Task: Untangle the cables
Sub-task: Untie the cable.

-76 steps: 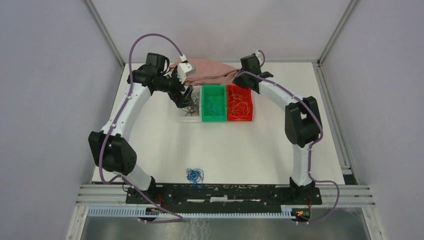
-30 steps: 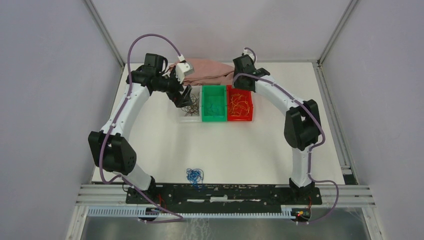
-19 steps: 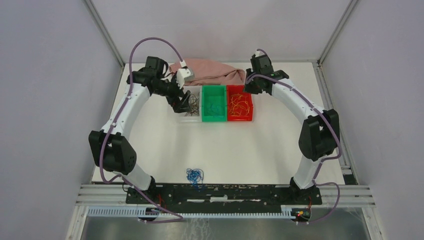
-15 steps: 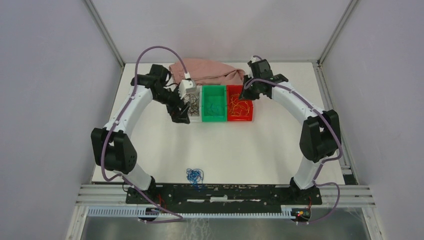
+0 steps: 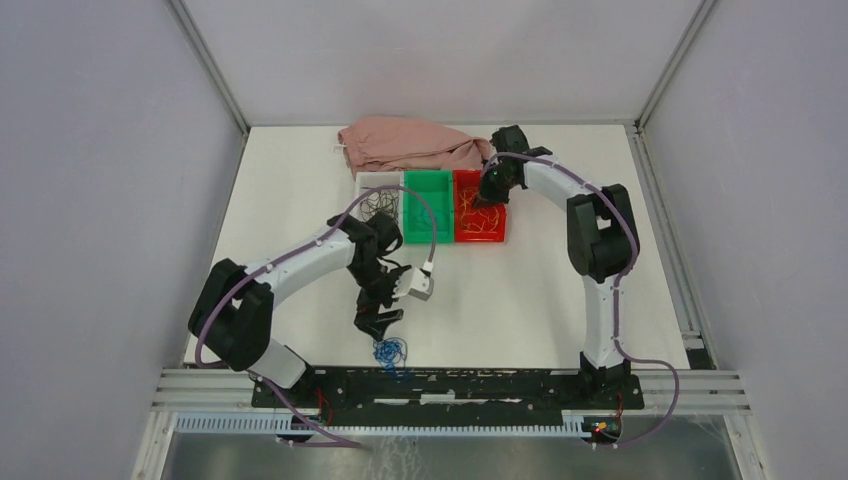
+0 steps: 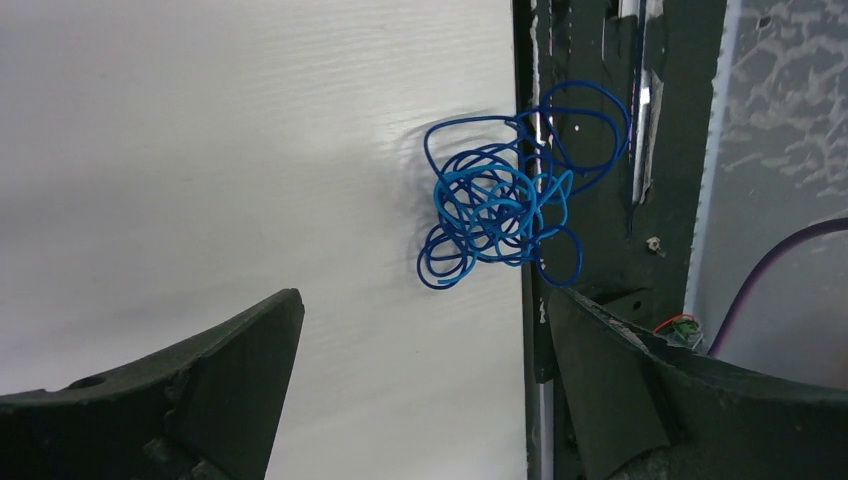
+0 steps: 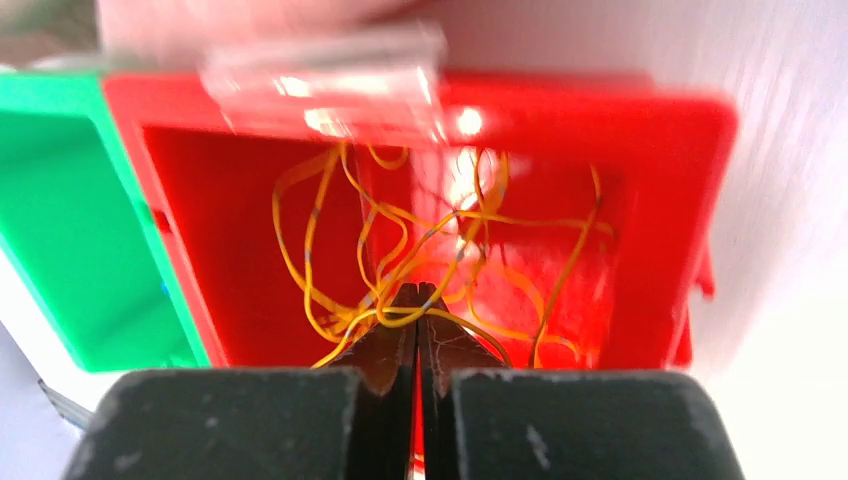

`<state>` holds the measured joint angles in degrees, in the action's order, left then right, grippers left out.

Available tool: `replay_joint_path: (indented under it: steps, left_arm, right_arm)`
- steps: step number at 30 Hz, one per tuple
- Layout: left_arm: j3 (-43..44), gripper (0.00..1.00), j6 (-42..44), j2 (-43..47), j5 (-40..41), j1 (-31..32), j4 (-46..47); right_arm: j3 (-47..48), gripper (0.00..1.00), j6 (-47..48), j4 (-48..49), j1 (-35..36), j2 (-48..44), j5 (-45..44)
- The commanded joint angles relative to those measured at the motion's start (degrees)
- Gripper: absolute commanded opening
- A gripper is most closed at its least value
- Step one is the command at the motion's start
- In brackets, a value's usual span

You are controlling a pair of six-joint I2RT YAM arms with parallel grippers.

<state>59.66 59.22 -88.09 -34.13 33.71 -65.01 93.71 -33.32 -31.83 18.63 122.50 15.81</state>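
**Left arm over the blue knot, right arm down in the red bin**

Taking the green bin (image 5: 428, 238) as my reference for everything. I'm looking at the blue tangle (image 6: 505, 200), which is lying on the white table (image 5: 520, 300) well to the near side of the green bin and a little to its left. Part of it is hanging over the black rail (image 6: 590, 300) where the arms are bolted.

The left gripper (image 6: 420, 300) is hovering between the green bin and that knot, close to the knot but not touching it. Its fingers are spread wide apart with nothing in them.

The red bin (image 7: 660, 250) is sitting right against the green bin's right side, and the right gripper (image 7: 418, 292) is reaching down into it. Its fingers are pressed together among the yellow-orange wires (image 7: 320, 200). One strand is crossing right at the tips, but I can't tell whether it's actually pinched.

On the green bin's left side a clear bin (image 5: 372, 180) is holding the dark wires (image 5: 378, 205). The pink cloth (image 5: 410, 145) is lying bunched up just behind all three bins.
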Motion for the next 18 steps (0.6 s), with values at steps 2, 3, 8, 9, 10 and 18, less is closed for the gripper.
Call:
replay_joint_path:
  steps: [2, 3, 8, 9, 10, 18]
  left_arm:
    - [-4.58, 0.99, -2.31, 2.83, 4.71, 4.52, 7.37]
    - [-5.06, 0.99, -3.14, 2.69, 4.91, 5.1, 8.44]
    - [-7.6, 0.93, -8.92, 1.99, 4.08, 6.77, 16.58]
    - [-8.15, 0.91, -9.96, 2.2, 3.76, 6.78, 18.4]
    - [-8.75, 0.89, -10.89, 2.5, 3.38, 6.83, 20.33]
    - [-11.86, 0.69, -13.64, 3.0, -1.32, 7.5, 24.76]
  right_arm:
    - [7.71, 0.0, 0.0, 0.8, 0.69, 3.55, -4.77]
    - [8.03, 0.0, 0.32, 0.2, 0.77, 3.65, -4.83]
    - [2.39, 0.03, 0.53, 3.48, 1.45, -3.22, -4.87]
    - [0.84, 0.04, 0.34, 4.48, 1.42, -5.22, -4.51]
    - [-0.49, 0.05, 0.11, 5.26, 1.44, -7.13, -4.28]
    - [-11.33, 0.07, -3.38, 10.63, 1.48, -21.22, -2.99]
